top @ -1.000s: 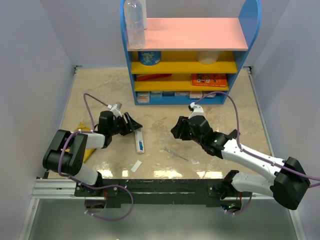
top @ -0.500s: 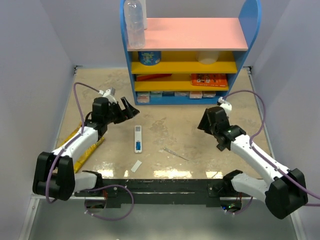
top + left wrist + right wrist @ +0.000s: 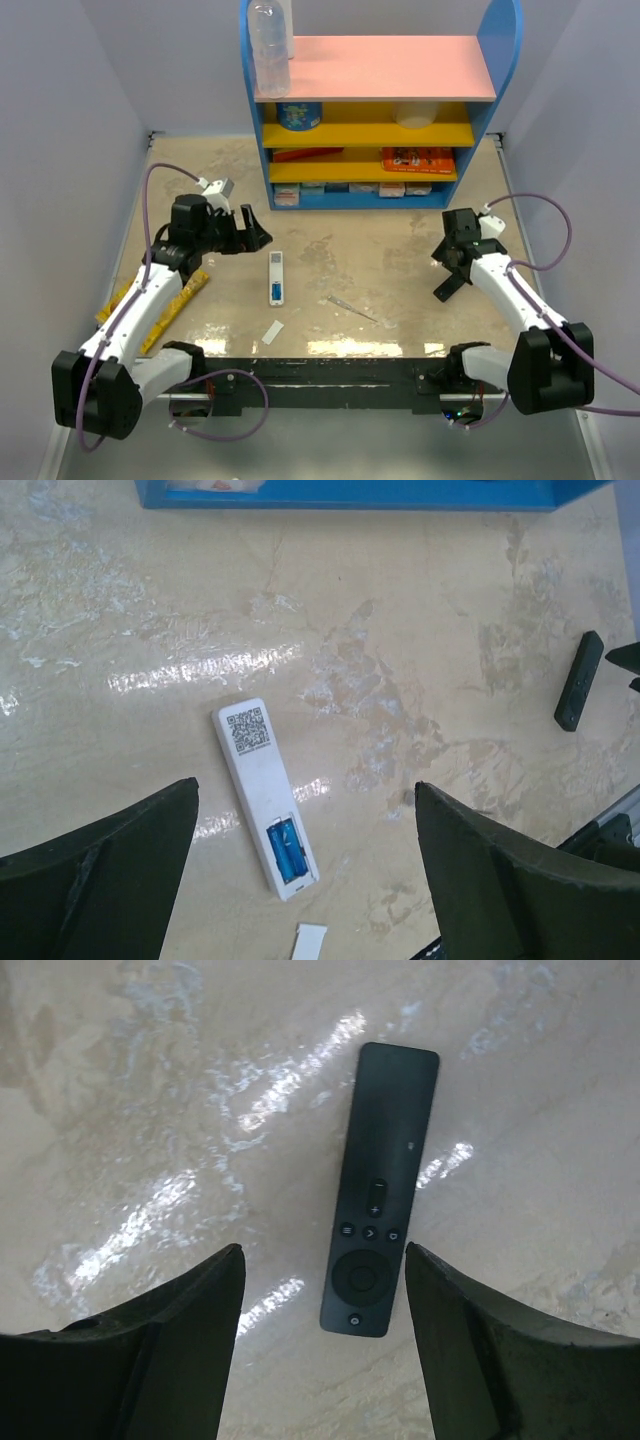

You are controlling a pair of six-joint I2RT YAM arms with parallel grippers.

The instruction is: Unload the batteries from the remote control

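A white remote lies back-up in the middle of the table, its battery bay open. Two blue batteries sit side by side in the bay; they also show in the top view. The remote lies below and between my left fingers. Its small white cover lies loose nearer me. My left gripper is open and empty, up and left of the remote, clear of it. My right gripper is open and empty above a black remote at the right.
A thin grey stick lies right of the white remote. A blue shelf unit with a clear bottle on top stands at the back. A yellow flat object lies under the left arm. The black remote shows in the left wrist view.
Both arms have drawn away from the centre: the left gripper back and to the left, the right gripper far to the right, over the black remote. The white remote has turned slightly.
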